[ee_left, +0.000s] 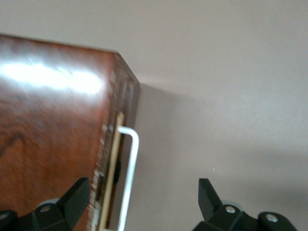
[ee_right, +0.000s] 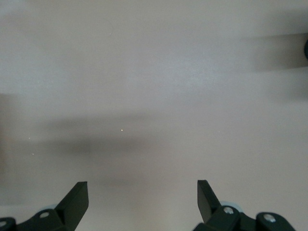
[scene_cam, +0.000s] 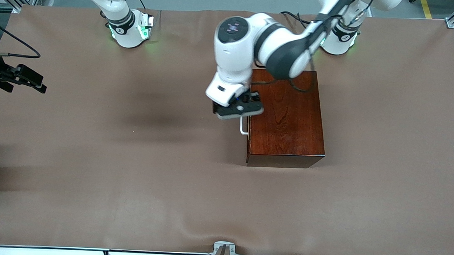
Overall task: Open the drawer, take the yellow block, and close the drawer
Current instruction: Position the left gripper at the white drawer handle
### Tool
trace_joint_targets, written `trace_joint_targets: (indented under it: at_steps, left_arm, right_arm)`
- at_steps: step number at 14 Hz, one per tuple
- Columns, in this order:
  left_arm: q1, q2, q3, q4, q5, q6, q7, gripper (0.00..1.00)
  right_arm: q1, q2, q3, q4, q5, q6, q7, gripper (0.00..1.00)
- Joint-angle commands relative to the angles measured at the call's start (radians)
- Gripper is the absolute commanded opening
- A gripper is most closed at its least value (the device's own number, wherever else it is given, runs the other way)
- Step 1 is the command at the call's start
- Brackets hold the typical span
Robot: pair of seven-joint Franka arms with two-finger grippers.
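The dark red-brown wooden box (scene_cam: 285, 114) stands on the table at the left arm's end. Its drawer (scene_cam: 248, 143) faces the right arm's end, with the front nearly flush and a thin pale strip (ee_left: 113, 159) showing at its edge. My left gripper (scene_cam: 238, 109) hangs open just above the white handle (scene_cam: 243, 129). In the left wrist view the handle (ee_left: 130, 163) lies between the spread fingers of the left gripper (ee_left: 142, 185), one finger over the box top (ee_left: 53, 134), the other over the cloth. The yellow block is hidden. My right gripper (ee_right: 142, 187) waits open over bare cloth.
Brown cloth (scene_cam: 133, 169) covers the whole table. The right arm's hand (scene_cam: 29, 81) shows at the table edge at the right arm's end. A metal bracket (scene_cam: 223, 248) sits at the table edge nearest the front camera.
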Motion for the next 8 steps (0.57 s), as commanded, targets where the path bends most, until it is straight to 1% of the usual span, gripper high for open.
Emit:
trace_joint_targets:
  at_steps: [1, 2, 4, 6, 8]
  left_arm:
    - [-0.053, 0.051, 0.018, 0.043, 0.031, -0.009, -0.012, 1.0]
    - [-0.076, 0.071, 0.028, 0.043, 0.031, -0.009, -0.012, 1.0]
    - [-0.126, 0.09, 0.077, 0.043, 0.031, -0.009, -0.009, 1.0]
    - [-0.141, 0.094, 0.083, 0.037, 0.029, -0.022, 0.001, 1.0]
    - [-0.139, 0.12, 0.081, 0.035, 0.025, -0.031, 0.007, 1.0]
  right_arm:
    - [-0.016, -0.018, 0.013, -0.01, 0.007, 0.0, -0.009, 1.0]
    - [-0.016, -0.018, 0.011, -0.01, 0.007, 0.0, -0.009, 1.0]
    - [-0.016, -0.018, 0.013, -0.01, 0.005, 0.0, -0.009, 1.0]
    - [-0.018, -0.018, 0.011, -0.01, 0.007, 0.0, -0.009, 1.0]
    - [-0.018, -0.018, 0.013, -0.01, 0.005, 0.0, -0.009, 1.0]
